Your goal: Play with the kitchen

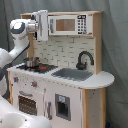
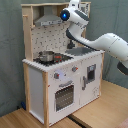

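The kitchen [image 1: 75, 102] is a white and light-wood toy with a white brick-tile-patterned back, a black faucet [image 1: 84, 59], a grey sink [image 1: 73, 74] and a windowed oven door [image 1: 27, 104]. In the second exterior view the kitchen [image 2: 36, 85] shows its grey hood [image 2: 47, 20] and knobs [image 2: 65, 73]. My gripper [image 1: 45, 25] hangs high at the upper shelf, just to the first exterior view's left of the microwave [image 1: 69, 25]. In the second exterior view the gripper [image 2: 74, 5] is near the top edge, beside the hood. A small metal pot [image 1: 31, 62] stands on the stovetop below it.
The white arm [image 2: 107, 45] reaches in from the second exterior view's right, over the sink side of the counter. A grey curtain [image 1: 115, 45] hangs behind the kitchen. The kitchen stands on a wooden surface [image 2: 100, 112]. The rounded counter end [image 1: 102, 78] juts out toward the first exterior view's right.
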Tool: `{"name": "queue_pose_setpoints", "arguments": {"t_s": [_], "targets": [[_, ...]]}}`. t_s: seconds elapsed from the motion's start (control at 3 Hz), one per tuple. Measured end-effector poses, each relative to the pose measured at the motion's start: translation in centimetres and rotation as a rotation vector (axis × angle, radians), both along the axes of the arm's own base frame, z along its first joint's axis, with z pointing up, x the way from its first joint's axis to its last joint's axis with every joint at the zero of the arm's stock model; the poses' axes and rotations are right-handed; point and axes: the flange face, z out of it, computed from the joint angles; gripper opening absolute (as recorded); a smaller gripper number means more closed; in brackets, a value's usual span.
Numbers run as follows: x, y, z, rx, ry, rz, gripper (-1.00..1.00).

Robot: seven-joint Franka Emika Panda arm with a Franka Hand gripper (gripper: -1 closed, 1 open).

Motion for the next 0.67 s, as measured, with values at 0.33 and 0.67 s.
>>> {"name": "queue_pose_setpoints", "arguments": {"t_s": [0.33, 0.67], "targets": [[-2.1, -2.5, 1.7, 0.024, 0.008, -0.064, -1.00], [-3.3, -4.2, 1.1, 0.047, 0.029, -0.094, -1.00]]}}
